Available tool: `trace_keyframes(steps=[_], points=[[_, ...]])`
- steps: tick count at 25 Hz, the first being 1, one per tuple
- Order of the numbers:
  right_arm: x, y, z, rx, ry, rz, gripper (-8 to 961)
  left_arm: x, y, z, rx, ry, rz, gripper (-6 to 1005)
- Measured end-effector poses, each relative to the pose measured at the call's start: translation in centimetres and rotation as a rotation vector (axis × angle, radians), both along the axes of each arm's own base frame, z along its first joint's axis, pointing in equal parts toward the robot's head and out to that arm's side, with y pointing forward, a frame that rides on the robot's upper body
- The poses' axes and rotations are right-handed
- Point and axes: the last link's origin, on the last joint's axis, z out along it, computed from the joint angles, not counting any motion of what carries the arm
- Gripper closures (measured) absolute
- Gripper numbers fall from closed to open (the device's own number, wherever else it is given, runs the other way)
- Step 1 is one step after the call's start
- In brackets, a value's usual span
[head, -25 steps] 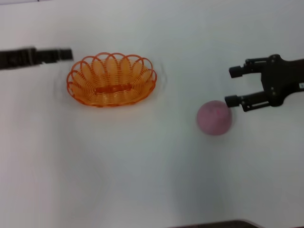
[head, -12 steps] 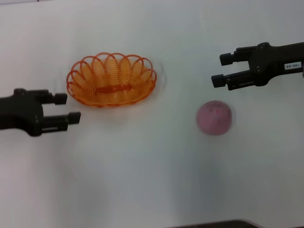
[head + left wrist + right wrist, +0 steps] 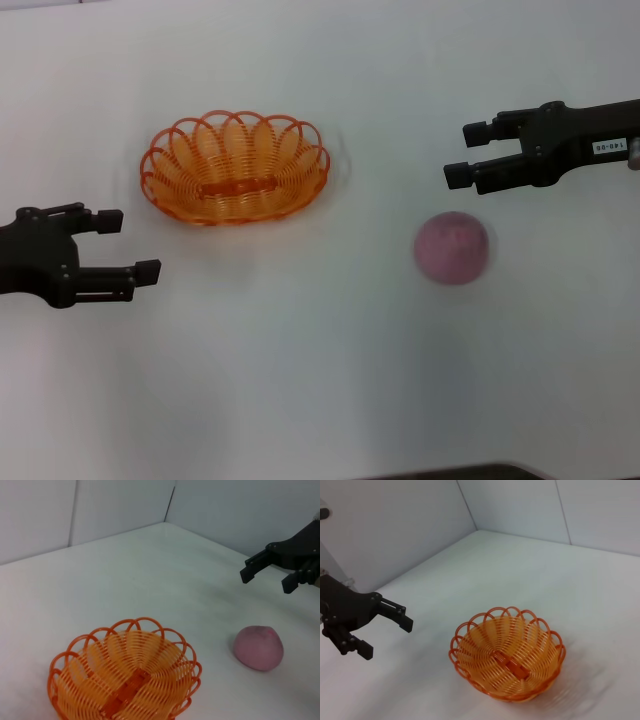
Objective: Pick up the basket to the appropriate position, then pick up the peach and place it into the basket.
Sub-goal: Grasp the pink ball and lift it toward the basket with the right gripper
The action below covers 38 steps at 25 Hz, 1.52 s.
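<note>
Surface: plain white surface, matte, with pale grey wall panels meeting in a corner behind it.
Basket: the basket sits upright at about 10 o'clock in the head view, its long axis running left to right, the flat strip at its bottom along that axis.
Peach: the peach rests on the surface at about 3 o'clock, well apart from the basket.
Left hand: the left hand is at 9 o'clock, fingers apart, holding nothing, just below the basket's left end.
Right hand: the right hand is at 2 o'clock, fingers apart, empty, beyond the peach.
Writing: a small white label on the right arm, print unreadable.
</note>
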Motion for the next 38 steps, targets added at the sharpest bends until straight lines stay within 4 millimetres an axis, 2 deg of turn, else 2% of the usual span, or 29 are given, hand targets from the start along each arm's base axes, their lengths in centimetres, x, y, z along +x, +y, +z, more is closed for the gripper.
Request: trace_keyframes(steps=[11, 16, 20, 26, 30, 34, 38], points=[[0.1, 0.1, 0.0, -0.016, -0.015, -0.02, 83, -0.2, -0.6, 0.0, -0.012, -0.005, 0.005, 109], [-0.9, 0.7, 0.7, -0.039, -0.031, -0.032, 84, -0.4, -0.8, -0.1, -0.015, -0.008, 0.011, 109], [-2.6, 1.4, 2.0, -0.056, -0.062, -0.023, 84, -0.5, -0.9, -0.1, -0.015, -0.007, 0.009, 108], [-6.8, 2.0, 5.0, -0.064, -0.098, 0.05, 84, -0.6, -1.0, -0.2, -0.017, -0.009, 0.009, 108], [-9.4, 2.1, 6.3, -0.08, -0.136, 0.083, 85, -0.7, -1.2, -0.3, -0.02, -0.012, 0.014, 109], [-11.0, 2.4, 6.4, -0.101, -0.258, 0.09, 85, -0.8, -1.6, -0.4, -0.034, -0.019, 0.008, 108], [-11.4, 2.6, 5.1, -0.151, -0.43, 0.085, 85, -0.8, -1.7, -0.4, -0.036, -0.024, 0.01, 108]])
